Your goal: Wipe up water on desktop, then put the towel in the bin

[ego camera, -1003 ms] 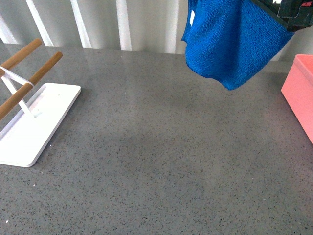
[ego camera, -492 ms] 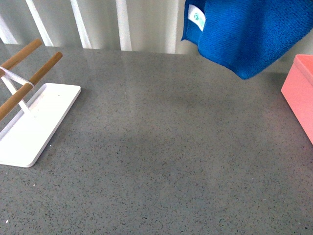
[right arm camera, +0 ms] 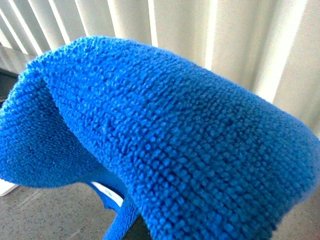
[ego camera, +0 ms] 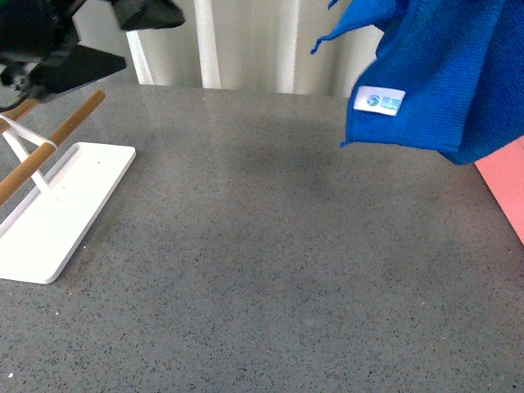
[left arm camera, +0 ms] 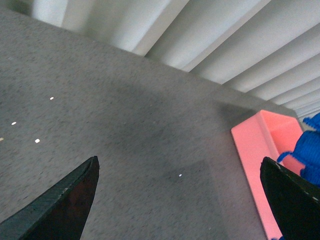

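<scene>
One left gripper raised near tray, fingers spread; towel aloft.

Mid desktop bare, open passage. White tray w/ rods blocks left edge; towel hangs near bin, right.

You have one marking to go on: a small white label stitched to the towel. It bears a round blue-green logo with a short line of characters beside it, too small to read. In the right wrist view only the label's edge shows.
</scene>
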Action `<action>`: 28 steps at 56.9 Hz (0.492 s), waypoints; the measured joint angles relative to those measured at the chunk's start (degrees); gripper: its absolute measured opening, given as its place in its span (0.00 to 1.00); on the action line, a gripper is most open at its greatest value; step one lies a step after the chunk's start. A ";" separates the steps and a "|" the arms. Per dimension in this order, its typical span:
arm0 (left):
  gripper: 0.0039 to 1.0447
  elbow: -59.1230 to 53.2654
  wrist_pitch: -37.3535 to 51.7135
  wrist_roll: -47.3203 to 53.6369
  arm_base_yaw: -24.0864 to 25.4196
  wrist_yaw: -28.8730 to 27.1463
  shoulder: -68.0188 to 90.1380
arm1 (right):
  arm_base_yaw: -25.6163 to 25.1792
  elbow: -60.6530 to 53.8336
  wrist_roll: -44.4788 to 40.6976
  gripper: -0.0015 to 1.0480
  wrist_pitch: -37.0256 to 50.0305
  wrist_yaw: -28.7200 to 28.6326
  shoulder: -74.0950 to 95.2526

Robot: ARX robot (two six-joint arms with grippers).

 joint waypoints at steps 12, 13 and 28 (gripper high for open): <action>0.94 -9.27 -1.14 6.69 7.23 6.08 -11.74 | -0.44 -0.42 -0.72 0.05 0.00 0.24 0.33; 0.94 -9.94 -1.22 7.15 7.98 6.58 -12.52 | -0.42 -0.44 -0.79 0.05 0.00 0.24 0.39; 0.65 -27.71 26.71 19.08 11.15 -17.86 -19.34 | 0.81 -0.63 -1.68 0.05 0.52 1.29 1.81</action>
